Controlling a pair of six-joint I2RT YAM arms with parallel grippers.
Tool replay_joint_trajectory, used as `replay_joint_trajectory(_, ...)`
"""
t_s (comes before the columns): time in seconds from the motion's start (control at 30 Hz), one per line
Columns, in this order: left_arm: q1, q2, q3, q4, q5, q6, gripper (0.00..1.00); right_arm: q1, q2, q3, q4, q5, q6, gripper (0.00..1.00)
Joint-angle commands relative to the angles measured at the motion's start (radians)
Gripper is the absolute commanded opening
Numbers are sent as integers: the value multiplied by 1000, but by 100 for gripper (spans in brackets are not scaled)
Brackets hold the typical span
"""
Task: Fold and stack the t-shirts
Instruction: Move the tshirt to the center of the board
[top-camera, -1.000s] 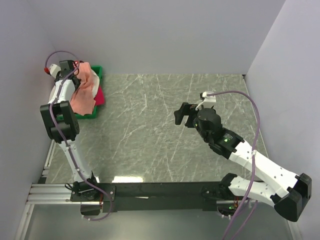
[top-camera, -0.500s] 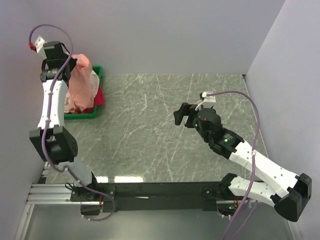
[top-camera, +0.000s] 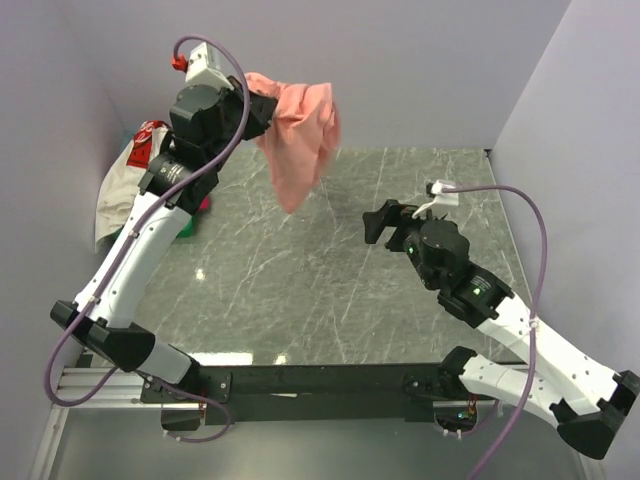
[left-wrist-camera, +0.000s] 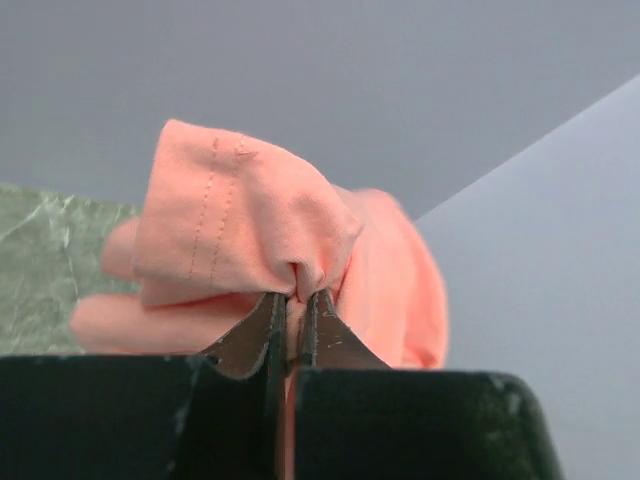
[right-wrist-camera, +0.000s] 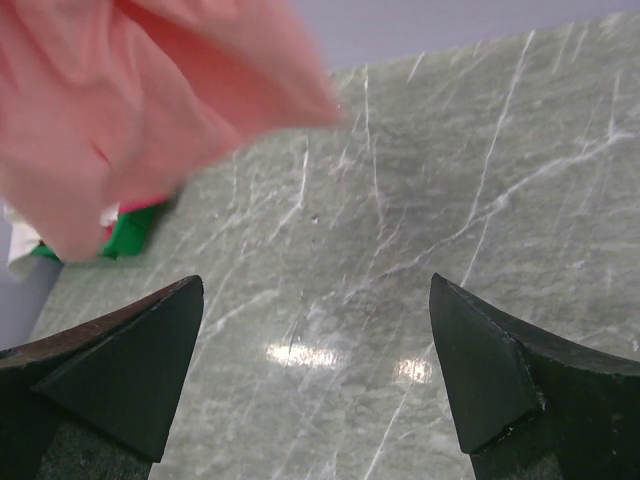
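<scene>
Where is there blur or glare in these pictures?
Right wrist view: the salmon shirt is blurred, and two glare spots shine on the table. Top view: a glare patch at the table's near edge. Left wrist view: cloth sharp at the fingers.

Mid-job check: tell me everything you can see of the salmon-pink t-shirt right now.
The salmon-pink t-shirt is plain soft cloth, with a stitched hem showing in the left wrist view. It hangs bunched and crumpled in the air over the far left part of the table, seemingly clear of its surface. The shut left gripper pinches it at a fold. Nothing else touches it; the open right gripper stands apart.
</scene>
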Motion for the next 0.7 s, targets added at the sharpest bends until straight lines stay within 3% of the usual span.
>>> replay_joint_trajectory(0.0, 16, -5, -86, 70, -41, -57, 1, -2, -39, 28, 0, 74, -18, 100)
replay_joint_trajectory(0.07, 43, 57, -119, 63, -27, -79, 5, 0, -31, 23, -11, 92, -18, 100)
replay_joint_trajectory(0.1, 63, 88, -126, 60, 11, -94, 29, -3, -22, 23, -20, 112, -11, 100)
replay_joint_trajectory(0.2, 157, 208, -139, 45, 191, -142, 73, -11, 22, 30, -49, 112, 1, 100)
replay_joint_trajectory(0.3, 163, 197, -222, 36, 202, -154, 80, -23, 79, 27, -93, 115, 35, 100)
replay_joint_trajectory(0.37, 151, 98, -401, 66, 183, -202, 81, -40, 114, 1, -103, 115, 57, 100)
replay_joint_trajectory(0.6, 83, -165, -852, 20, -13, -347, 63, -159, 232, -87, -47, -41, 156, 97)
replay_joint_trajectory(0.67, 74, -215, -975, 40, -38, -376, 62, -182, 280, -101, -24, -67, 170, 95)
